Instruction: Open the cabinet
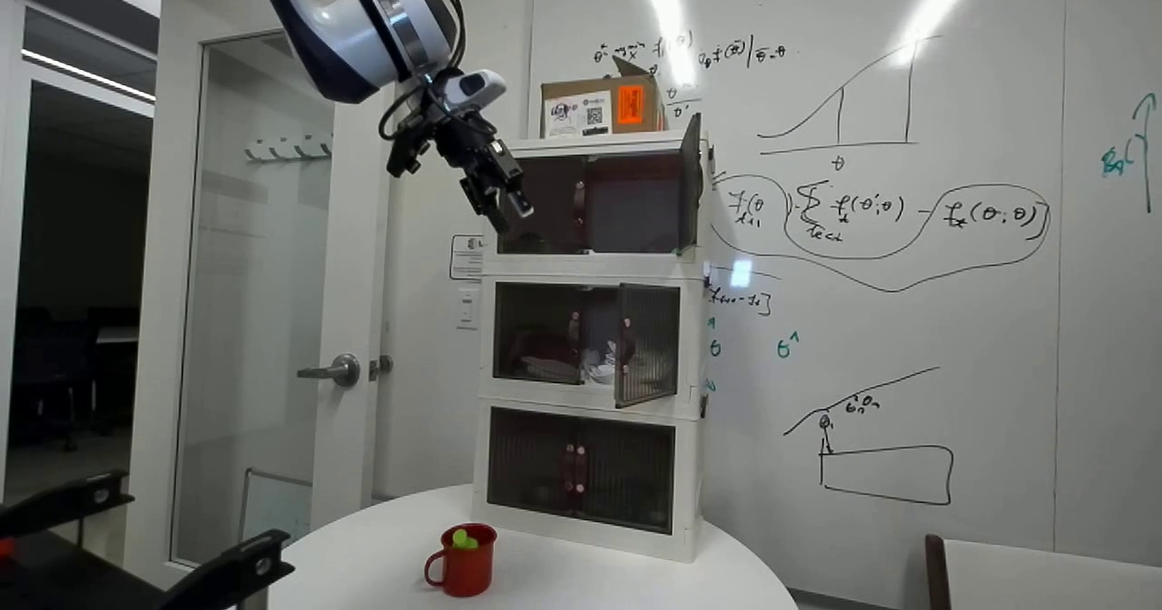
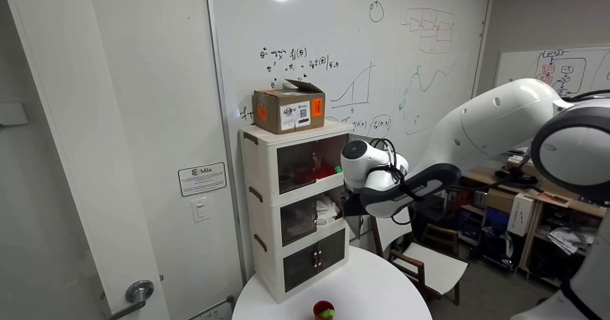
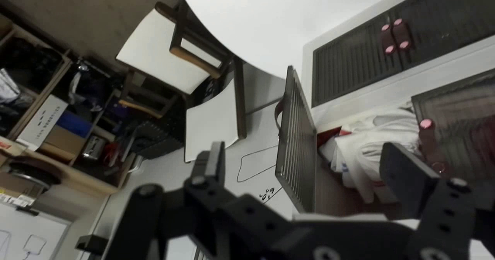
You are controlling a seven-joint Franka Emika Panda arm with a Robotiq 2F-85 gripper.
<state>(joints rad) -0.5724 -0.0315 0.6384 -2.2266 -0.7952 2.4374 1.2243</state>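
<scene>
The cabinet (image 1: 595,267) is a tall white unit of three stacked compartments; it also shows in an exterior view (image 2: 261,167). The middle compartment's right tinted door (image 1: 646,347) stands swung outward; its edge shows in the wrist view (image 3: 297,144). The middle left door (image 1: 537,333) is shut. White cloth (image 3: 371,147) lies inside the middle compartment. The top right door (image 1: 692,183) is also open; both bottom doors (image 1: 581,469) are shut. My gripper (image 1: 510,215) is open and empty. In the wrist view its fingers (image 3: 305,163) are wide apart, with the open middle door seen between them.
A cardboard box (image 1: 601,109) sits on top of the cabinet. A red mug (image 1: 467,566) with a green thing inside stands on the round white table (image 1: 381,560). A chair (image 2: 429,267) is beside the table. A glass-paned room door (image 1: 254,319) is nearby.
</scene>
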